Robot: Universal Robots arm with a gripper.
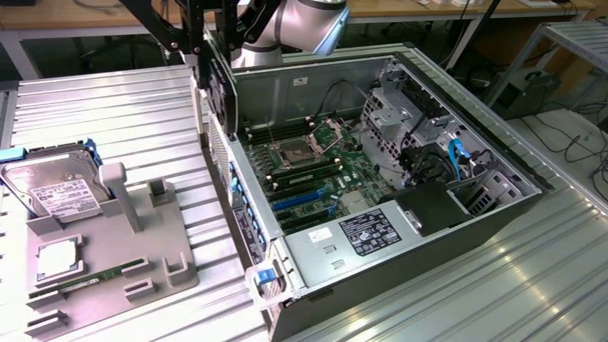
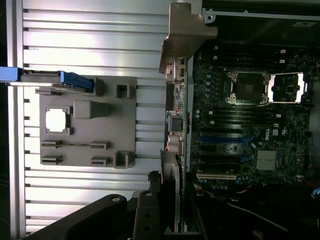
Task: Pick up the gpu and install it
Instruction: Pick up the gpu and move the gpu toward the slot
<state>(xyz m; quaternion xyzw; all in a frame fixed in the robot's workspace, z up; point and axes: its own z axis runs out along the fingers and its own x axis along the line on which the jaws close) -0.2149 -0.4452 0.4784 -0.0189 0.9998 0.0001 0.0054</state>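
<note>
I log one gpu (image 1: 223, 92), upright, gripper (image 1: 211, 51) jaws clenched on it, hanging over the open computer case's (image 1: 399, 278) wall. Beside the case: one grey tray (image 1: 171, 263), one hard drive (image 1: 62, 196).

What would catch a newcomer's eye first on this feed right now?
The open computer case lying on its side, green motherboard exposed, dominates the exterior view's middle and right. Over its wall on the exterior view's left, the gripper holds the gpu on edge, not yet in a slot. Further left, a grey fixture tray carries a hard drive and a memory stick.
</note>
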